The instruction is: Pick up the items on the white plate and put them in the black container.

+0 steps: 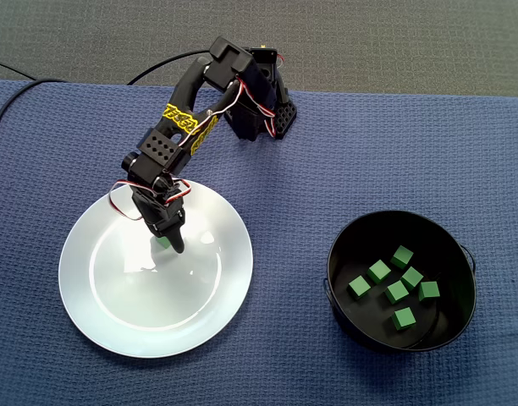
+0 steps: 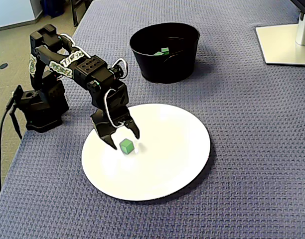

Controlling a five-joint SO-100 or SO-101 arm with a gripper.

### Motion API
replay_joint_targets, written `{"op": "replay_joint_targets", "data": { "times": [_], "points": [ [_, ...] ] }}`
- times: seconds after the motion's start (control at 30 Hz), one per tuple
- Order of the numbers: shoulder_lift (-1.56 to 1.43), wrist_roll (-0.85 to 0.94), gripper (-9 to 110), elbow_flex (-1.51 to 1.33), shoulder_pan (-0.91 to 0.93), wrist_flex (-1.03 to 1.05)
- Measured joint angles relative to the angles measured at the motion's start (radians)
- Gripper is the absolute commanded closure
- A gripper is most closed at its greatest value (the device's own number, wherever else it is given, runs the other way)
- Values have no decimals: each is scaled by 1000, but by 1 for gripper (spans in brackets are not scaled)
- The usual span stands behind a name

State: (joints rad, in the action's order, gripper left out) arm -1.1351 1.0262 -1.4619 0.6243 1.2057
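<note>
A single small green cube [image 2: 126, 146] lies on the white plate [image 2: 167, 159], towards the plate's left side. My gripper [image 2: 124, 139] is down at the plate and open, one finger on each side of the cube, with a visible gap. In the other fixed view the gripper [image 1: 169, 241] hides most of the cube [image 1: 162, 244], and only a green sliver shows on the plate [image 1: 140, 313]. The black container [image 1: 352, 245] stands to the right of the plate and holds several green cubes [image 1: 397, 292]. It is also seen at the back [image 2: 165, 67].
The arm's base [image 2: 40, 107] stands at the cloth's left edge with a cable [image 2: 4, 124] trailing off. A white monitor stand [image 2: 287, 42] sits at the back right. Blue woven cloth [image 1: 428, 144] covers the table.
</note>
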Motion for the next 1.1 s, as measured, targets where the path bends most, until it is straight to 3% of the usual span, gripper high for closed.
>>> {"op": "replay_joint_targets", "data": {
  "times": [0.57, 0.77, 1.1],
  "points": [
    [0, 38, 87, 28, 40, 0],
    [0, 43, 101, 34, 41, 0],
    [0, 41, 101, 25, 43, -12]
  ]
}}
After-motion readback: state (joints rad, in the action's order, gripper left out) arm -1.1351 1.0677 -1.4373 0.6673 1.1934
